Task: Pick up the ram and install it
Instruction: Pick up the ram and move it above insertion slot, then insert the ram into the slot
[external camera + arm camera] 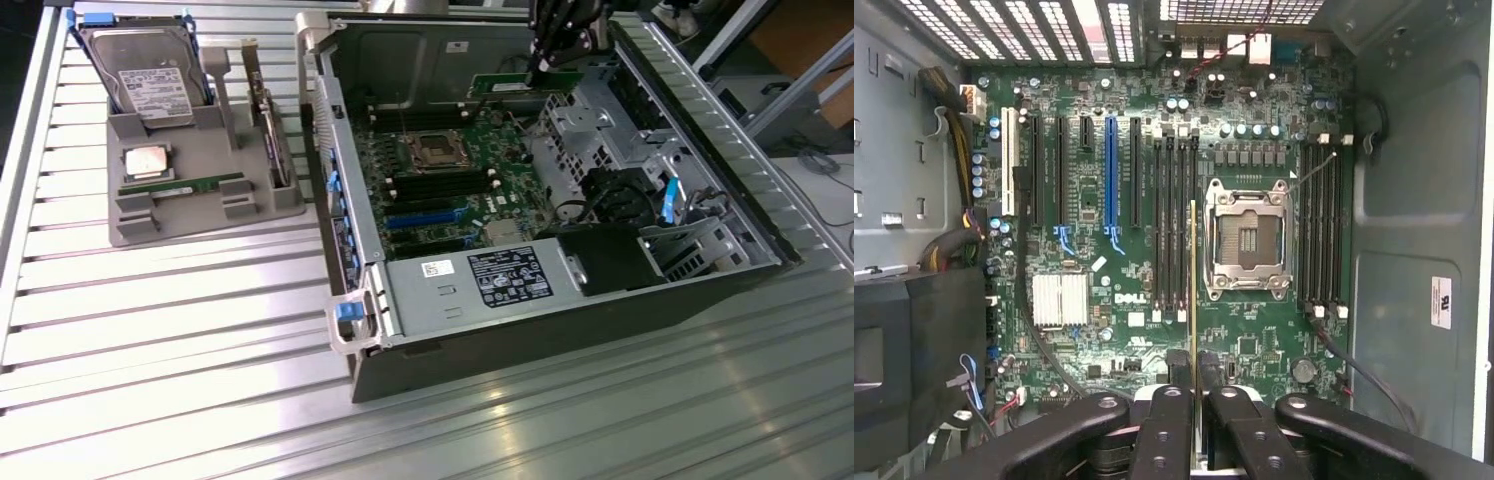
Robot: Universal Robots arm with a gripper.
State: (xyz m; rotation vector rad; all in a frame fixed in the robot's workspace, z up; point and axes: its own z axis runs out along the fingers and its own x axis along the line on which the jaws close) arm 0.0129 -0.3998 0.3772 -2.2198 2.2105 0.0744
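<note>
Now the ram (1194,280) stands edge-on, clamped between the narrowed jaws, above the motherboard (1104,330).

The ram (514,87), between the fingers (1162,430), hangs over the motherboard (1254,335) inside the case (601,330).

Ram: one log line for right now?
gripper: shut on ram | ram: held over motherboard, in line with slots beside socket | seated: no
</note>
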